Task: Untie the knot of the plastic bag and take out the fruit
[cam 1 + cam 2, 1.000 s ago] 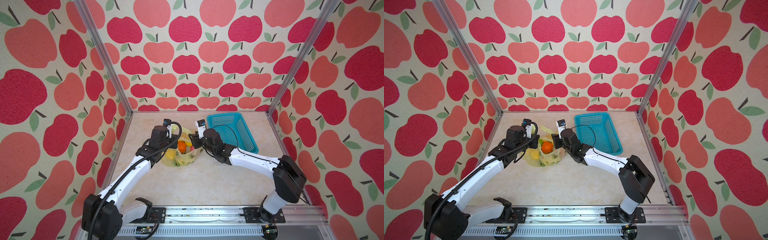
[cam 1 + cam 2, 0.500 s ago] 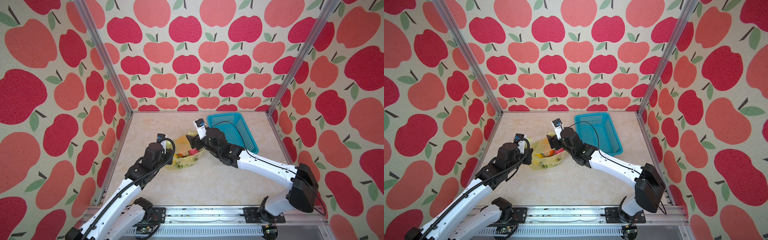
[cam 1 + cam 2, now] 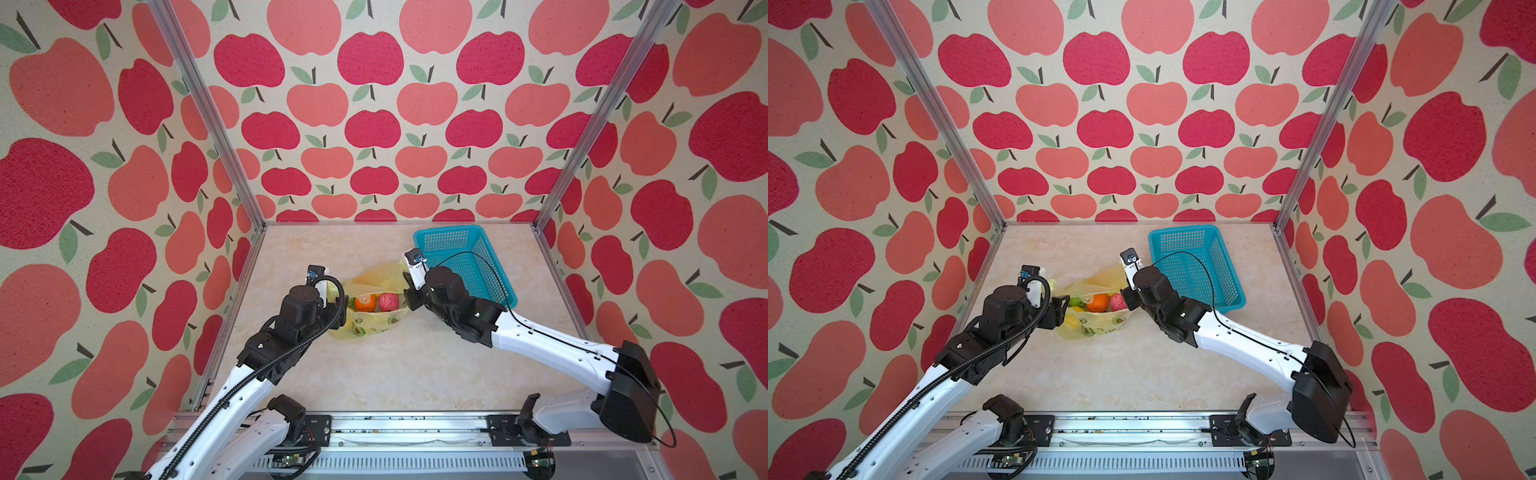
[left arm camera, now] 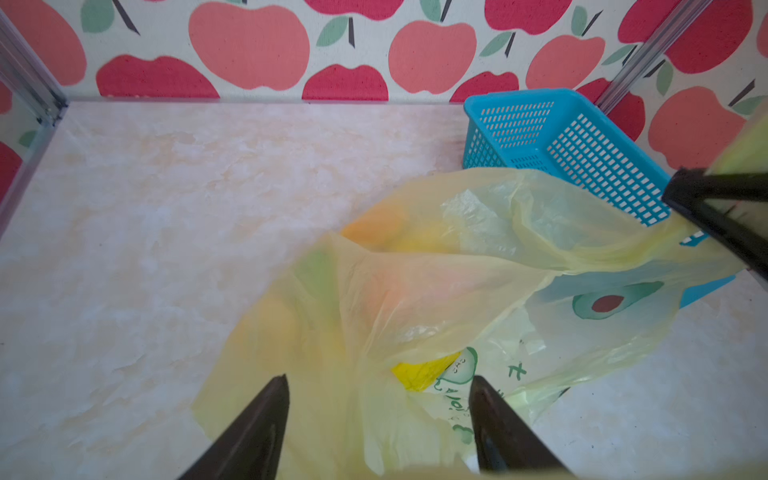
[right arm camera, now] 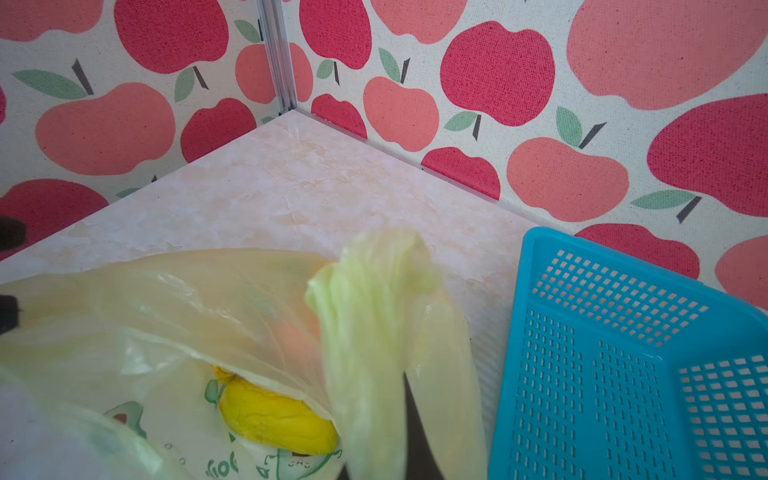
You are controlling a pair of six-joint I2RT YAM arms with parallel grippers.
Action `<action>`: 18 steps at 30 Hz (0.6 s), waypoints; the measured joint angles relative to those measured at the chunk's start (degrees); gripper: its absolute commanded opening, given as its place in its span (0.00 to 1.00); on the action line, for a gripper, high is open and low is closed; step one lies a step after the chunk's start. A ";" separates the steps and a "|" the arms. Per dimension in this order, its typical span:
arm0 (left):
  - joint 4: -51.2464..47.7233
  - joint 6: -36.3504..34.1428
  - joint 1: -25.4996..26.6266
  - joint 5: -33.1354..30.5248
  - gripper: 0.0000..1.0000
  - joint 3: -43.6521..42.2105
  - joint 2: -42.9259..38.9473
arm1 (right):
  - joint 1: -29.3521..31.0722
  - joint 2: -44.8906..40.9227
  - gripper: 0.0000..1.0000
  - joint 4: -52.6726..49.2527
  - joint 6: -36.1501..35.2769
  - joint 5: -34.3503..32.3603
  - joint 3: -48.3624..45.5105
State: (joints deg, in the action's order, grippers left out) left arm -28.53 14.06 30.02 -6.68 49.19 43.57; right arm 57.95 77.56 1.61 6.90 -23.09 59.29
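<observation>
In both top views, looking from high up at the front, down and toward the back wall [image 3: 374,124], from far off, with the whole desk [image 3: 374,374], the blue basket [image 3: 457,241] and the plastic bag [image 3: 374,328] in sight; nearly the same look, just slid a little sideways. In the left wrist view, looking from very near and low, past its own jaws, over the bag toward the basket and back wall. In the right wrist view, just as near, facing a corner [image 5: 286,110] of the walls. Shared by all four: bag, basket, desk.
</observation>
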 measured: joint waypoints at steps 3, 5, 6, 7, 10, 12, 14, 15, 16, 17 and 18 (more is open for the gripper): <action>-0.07 -2.69 2.80 -2.82 0.85 7.32 -0.46 | 0.00 -2.51 0.00 1.33 0.90 0.02 -2.82; 0.11 -4.74 3.98 -5.16 0.89 12.22 -0.96 | 0.00 -3.87 0.00 1.99 1.55 0.02 -4.50; 0.46 -5.68 4.07 -6.32 0.92 13.64 -1.40 | 0.00 -4.44 0.00 2.34 1.77 0.02 -5.25; 0.96 -6.49 4.04 -7.74 0.94 14.73 -2.01 | 0.00 -5.01 0.00 2.80 2.19 0.04 -5.99; 2.14 -8.74 4.02 -11.41 0.96 16.37 -3.61 | 0.00 -6.32 0.00 3.85 3.06 0.33 -7.50; 2.56 -10.01 3.78 -13.16 0.97 17.70 -3.26 | 0.00 -6.78 0.00 4.09 3.50 0.70 -7.69; 1.53 -10.84 3.10 -14.38 0.97 21.42 -0.39 | 0.00 -7.28 0.00 4.46 3.80 0.94 -7.89; 1.01 -10.88 2.62 -14.64 0.98 23.58 1.57 | 0.00 -7.50 0.00 4.61 3.96 1.14 -8.04; 0.31 -11.02 1.97 -14.82 0.98 26.60 4.39 | 0.00 -7.78 0.00 4.83 4.11 1.18 -8.33; -0.44 -11.02 1.27 -14.71 0.99 29.68 7.54 | 0.00 -8.07 0.00 4.96 4.17 1.33 -8.63; -1.33 -11.02 0.59 -14.29 0.99 31.98 10.10 | 0.00 -8.33 0.00 5.14 4.31 1.44 -8.98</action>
State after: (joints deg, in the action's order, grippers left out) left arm -29.87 3.05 30.61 -20.97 81.17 53.67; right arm 57.95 69.23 6.74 11.20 -21.65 50.30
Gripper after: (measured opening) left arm 0.984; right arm 0.045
